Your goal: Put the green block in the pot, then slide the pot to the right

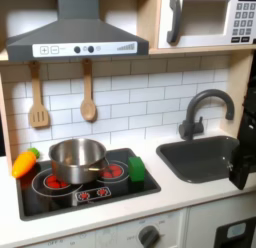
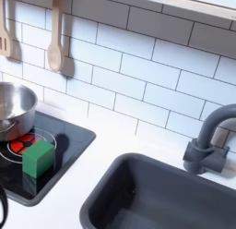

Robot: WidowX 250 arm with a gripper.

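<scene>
The silver pot (image 1: 78, 159) stands on the black stovetop (image 1: 60, 197), over the left burner in the first exterior view. The green block (image 1: 136, 168) rests on the stovetop just right of the pot, apart from it. In the second exterior view the pot (image 2: 11, 108) is cut off at the left edge and the green block (image 2: 39, 159) sits in front of it beside a red burner. A black shape at the first exterior view's right edge, over the sink, is my gripper (image 1: 243, 162). Its fingers are too dark and cropped to read. It is far from both objects.
An orange carrot (image 1: 24, 162) lies at the stovetop's left end. A dark grey sink (image 1: 205, 157) with a grey faucet (image 1: 205, 107) lies right of the stove, with a strip of white counter (image 1: 160, 187) between them. Wooden utensils (image 1: 88, 97) hang on the tiled wall.
</scene>
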